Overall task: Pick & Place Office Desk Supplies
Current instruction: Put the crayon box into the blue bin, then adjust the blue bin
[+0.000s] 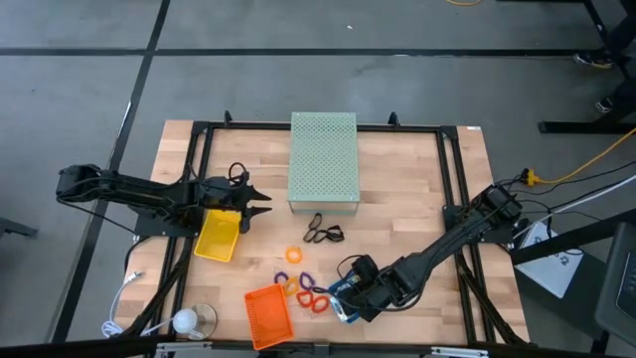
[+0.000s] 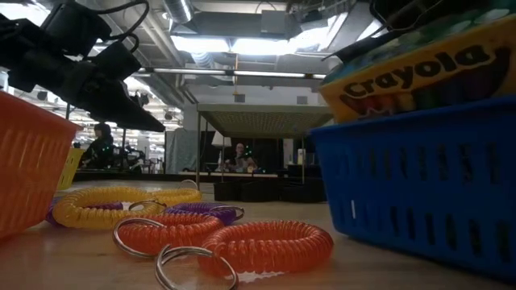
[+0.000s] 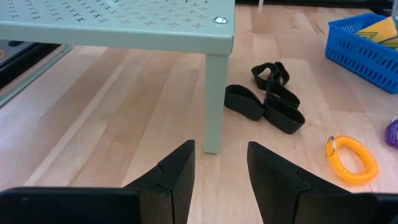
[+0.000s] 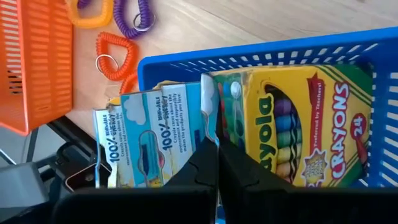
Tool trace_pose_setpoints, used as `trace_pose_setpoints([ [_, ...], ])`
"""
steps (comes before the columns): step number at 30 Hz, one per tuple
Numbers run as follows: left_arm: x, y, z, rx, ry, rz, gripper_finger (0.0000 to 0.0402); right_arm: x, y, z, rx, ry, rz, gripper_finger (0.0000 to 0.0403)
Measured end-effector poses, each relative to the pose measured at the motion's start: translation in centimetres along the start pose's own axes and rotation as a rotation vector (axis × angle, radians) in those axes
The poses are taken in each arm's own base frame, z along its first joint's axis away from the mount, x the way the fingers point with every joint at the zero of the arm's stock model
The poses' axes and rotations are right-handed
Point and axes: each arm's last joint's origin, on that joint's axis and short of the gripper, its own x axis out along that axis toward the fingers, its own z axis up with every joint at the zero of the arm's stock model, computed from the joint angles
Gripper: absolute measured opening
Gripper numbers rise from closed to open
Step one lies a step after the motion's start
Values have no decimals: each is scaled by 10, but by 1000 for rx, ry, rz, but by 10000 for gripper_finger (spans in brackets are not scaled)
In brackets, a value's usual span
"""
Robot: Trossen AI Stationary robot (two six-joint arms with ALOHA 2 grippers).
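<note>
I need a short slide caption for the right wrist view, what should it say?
Right claw over the blue tray, shut on a printed packet beside a Crayola crayon box.

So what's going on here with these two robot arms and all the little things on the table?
The robot is sorting desk supplies. The right gripper is down in the blue tray, jaws closed on a printed packet beside a crayon box. The left gripper hovers open by the yellow tray, facing the black loops next to the green perforated box. Coiled rings lie loose near the orange tray.
</note>
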Motion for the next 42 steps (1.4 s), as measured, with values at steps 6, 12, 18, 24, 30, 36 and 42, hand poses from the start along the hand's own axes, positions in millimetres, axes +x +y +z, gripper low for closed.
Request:
trace_pose_setpoints([
  [6, 0, 0, 0, 3, 0, -1, 143, 0, 0, 0, 20, -1, 1, 9],
  [12, 0, 0, 0, 3, 0, -1, 143, -1, 2, 0, 3, 2, 9, 72],
  [18, 0, 0, 0, 3, 0, -1, 143, -17, 16, 8, -81, 4, 31, 127],
  [24, 0, 0, 0, 2, 1, -1, 143, -52, 27, 21, -131, -18, -35, 142],
  [30, 0, 0, 0, 7, 2, -2, 143, -84, 42, 26, -178, -133, 6, 126],
  [36, 0, -1, 0, 10, 1, -47, 143, -92, 58, 26, -252, -260, 140, 67],
  [42, 0, -1, 0, 10, 1, -49, 143, -64, 84, 19, -357, -218, 309, 10],
])
